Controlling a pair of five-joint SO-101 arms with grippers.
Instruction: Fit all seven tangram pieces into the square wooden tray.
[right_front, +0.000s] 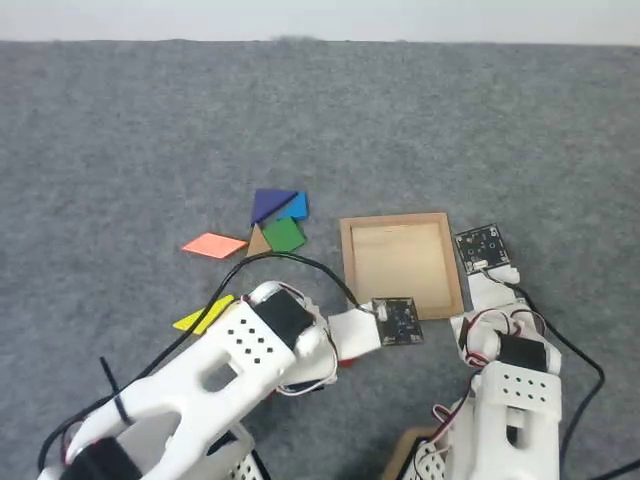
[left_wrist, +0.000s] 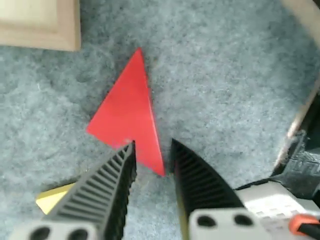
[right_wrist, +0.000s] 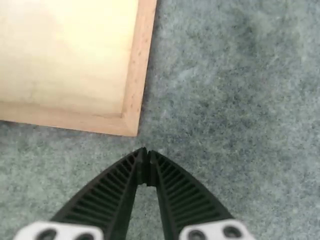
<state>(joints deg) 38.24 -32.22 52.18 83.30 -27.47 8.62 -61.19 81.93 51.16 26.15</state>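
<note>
The square wooden tray (right_front: 400, 222) lies empty right of centre. A red triangle (left_wrist: 127, 112) lies flat on the carpet just off the tray's near corner (left_wrist: 45, 35). My left gripper (left_wrist: 151, 146) hovers over the triangle's pointed end, open by a narrow gap, one finger (left_wrist: 117, 175) overlapping the red. My right gripper (right_wrist: 146, 160) is shut and empty just off the tray's other near corner (right_wrist: 131, 117). Left of the tray sit purple (right_front: 270, 203), blue (right_front: 297, 207), green (right_front: 284, 235) and tan (right_front: 258, 242) pieces, then an orange parallelogram (right_front: 214, 245). A yellow piece (right_front: 205, 315) lies nearer.
Grey carpet covers the whole table. The left arm's white body (right_front: 230, 360) spans the near left, with a black cable (right_front: 300, 262) arcing toward the tray. The right arm (right_front: 510, 390) stands at the near right. A corner of the yellow piece (left_wrist: 52, 197) lies beside my left finger.
</note>
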